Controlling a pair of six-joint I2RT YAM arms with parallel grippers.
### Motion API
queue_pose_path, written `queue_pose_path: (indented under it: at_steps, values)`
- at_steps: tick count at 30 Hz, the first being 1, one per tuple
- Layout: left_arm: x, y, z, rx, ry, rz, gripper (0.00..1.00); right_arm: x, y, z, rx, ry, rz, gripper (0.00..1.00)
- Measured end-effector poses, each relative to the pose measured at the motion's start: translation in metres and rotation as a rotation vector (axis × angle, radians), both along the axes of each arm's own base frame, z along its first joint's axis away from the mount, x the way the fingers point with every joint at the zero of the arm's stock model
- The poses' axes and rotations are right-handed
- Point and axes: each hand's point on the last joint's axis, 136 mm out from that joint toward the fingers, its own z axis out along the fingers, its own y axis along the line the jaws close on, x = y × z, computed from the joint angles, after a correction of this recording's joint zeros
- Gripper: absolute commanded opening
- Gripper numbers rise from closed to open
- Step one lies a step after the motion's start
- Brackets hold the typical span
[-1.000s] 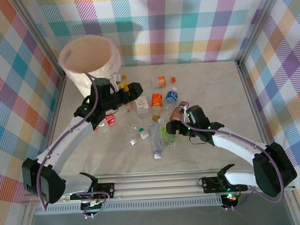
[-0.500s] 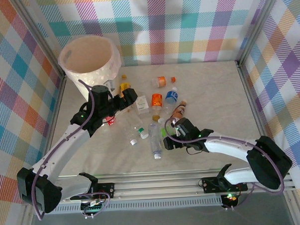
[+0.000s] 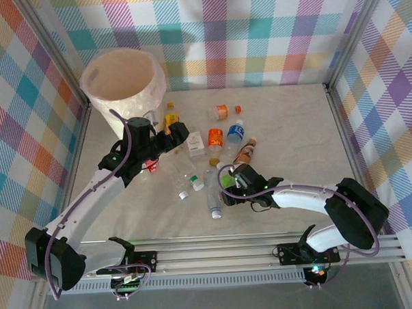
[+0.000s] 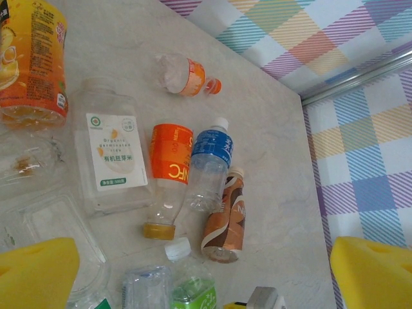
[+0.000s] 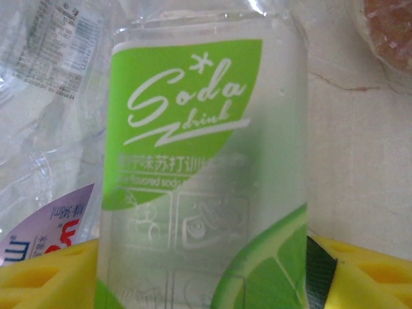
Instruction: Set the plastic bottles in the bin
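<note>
A clear bottle with a green "Soda drink" label [image 5: 206,161] lies on the table between the yellow pads [image 5: 45,277] of my right gripper [image 5: 206,273], which is closing on its sides. In the top view that gripper [image 3: 229,188] is low among the plastic bottles. My left gripper [image 3: 180,133] hovers open over them with nothing in it, its fingertips [image 4: 35,270] wide apart. Below it lie an orange-label bottle [image 4: 170,154], a blue-label bottle [image 4: 211,151] and a brown-label bottle [image 4: 226,222]. The cream bin [image 3: 132,106] stands at the back left.
More bottles lie in a loose cluster at mid-table: a square clear one with a white label [image 4: 112,154], a small one with an orange cap [image 4: 183,74] and a clear one [image 3: 214,195] beside my right gripper. Plaid walls close in the table on three sides.
My right arm dropped and moved left onto the green-label bottle, and its fingers began to close around it. My left arm pulled back slightly from the cluster and stayed open.
</note>
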Motion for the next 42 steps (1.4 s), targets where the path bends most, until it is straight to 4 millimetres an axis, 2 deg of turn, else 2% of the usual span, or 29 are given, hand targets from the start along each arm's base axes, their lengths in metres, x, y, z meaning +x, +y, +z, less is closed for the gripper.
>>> queue_pose_path:
  at_steps: [16, 19, 25, 30, 33, 42]
  values:
    - [0.005, -0.007, -0.016, 0.01, 0.047, -0.019, 1.0, -0.001, -0.001, 0.006, -0.033, -0.041, 0.065, 0.46]
    - [0.008, -0.013, -0.015, 0.008, 0.05, -0.034, 1.0, 0.001, 0.0, 0.02, -0.011, -0.077, 0.068, 0.43]
    - [0.007, -0.032, -0.015, 0.006, 0.055, -0.097, 1.0, 0.007, 0.004, 0.063, 0.075, -0.191, 0.072, 0.38]
    - [0.001, -0.048, -0.02, 0.01, 0.065, -0.15, 1.0, 0.011, 0.009, 0.096, 0.166, -0.288, 0.074, 0.38]
    - [-0.001, -0.055, -0.021, 0.006, 0.061, -0.171, 1.0, 0.013, 0.011, 0.11, 0.212, -0.332, 0.069, 0.38]
    - [-0.016, -0.093, -0.003, -0.05, -0.048, -0.34, 1.0, 0.021, 0.026, 0.142, 0.375, -0.37, 0.018, 0.39]
